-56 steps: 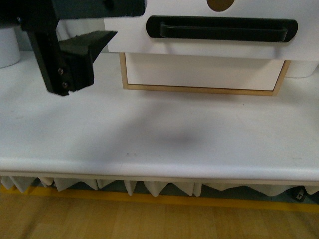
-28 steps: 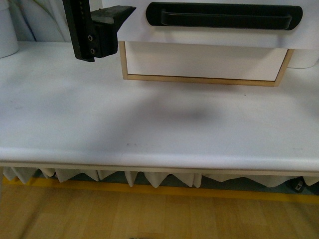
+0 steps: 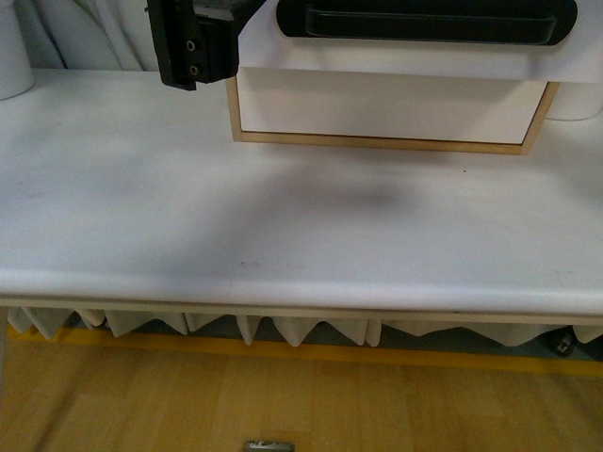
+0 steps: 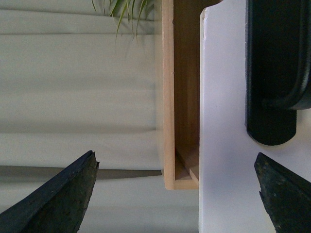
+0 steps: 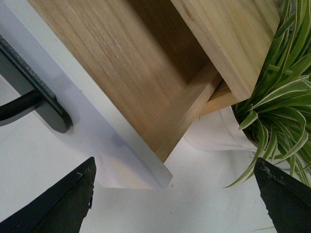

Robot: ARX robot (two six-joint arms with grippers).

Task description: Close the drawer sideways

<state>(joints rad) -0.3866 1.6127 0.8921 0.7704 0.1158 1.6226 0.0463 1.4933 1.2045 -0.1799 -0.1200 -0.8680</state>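
Observation:
The drawer [image 3: 396,61] has a white front and a long black bar handle [image 3: 424,21]. It stands pulled out over the plain white lower front [image 3: 391,105] in the light wooden frame [image 3: 377,141]. My left gripper [image 3: 203,42] is open at the drawer's left end. In the left wrist view its fingers [image 4: 58,199] straddle the edge of the white front [image 4: 223,145], with a gap to the wooden frame [image 4: 168,97]. My right gripper [image 5: 172,194] is open and empty beside the drawer's other end, where the wooden side [image 5: 112,63] shows. It is out of the front view.
The drawer unit stands on a white table [image 3: 283,235] with its front edge near me. A striped-leaf plant [image 5: 277,97] in a white pot is close to the right gripper. A white pot [image 3: 11,56] stands at the far left.
My left gripper has moved right and up in the front view, from beside the table's left area to the drawer's left end. The drawer sits higher in the view.

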